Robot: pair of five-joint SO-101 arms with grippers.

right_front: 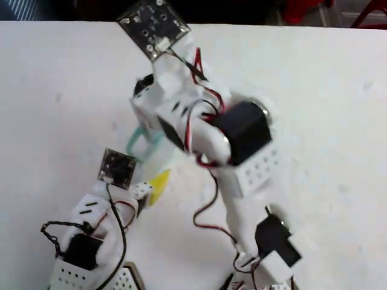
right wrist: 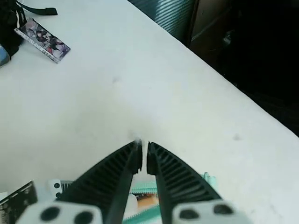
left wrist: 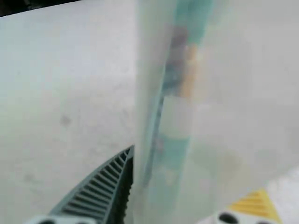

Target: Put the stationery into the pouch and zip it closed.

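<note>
The translucent pouch (right_front: pixel 150 151) with teal trim stands on edge at the table's middle, with coloured stationery showing through its wall (left wrist: pixel 180 79). My left gripper (right_front: pixel 152 184) is at its near end. The grey finger (left wrist: pixel 100 196) and the yellow finger (left wrist: pixel 252 205) press on either side, shut on the pouch. My right gripper (right wrist: pixel 144 148) hangs above the pouch's teal zipper (right wrist: pixel 145 199), pointing at the far left corner. Its fingers are shut, with a small pale tab, seemingly the zipper pull (right wrist: pixel 137 140), pinched at the tips.
A printed card (right wrist: pixel 44 39) and a black object (right wrist: pixel 9 23) lie far off to the left. The right arm's elbow and motor (right_front: pixel 242 136) hang over the middle. Bare white table (right_front: pixel 320 90) spreads to the right and left.
</note>
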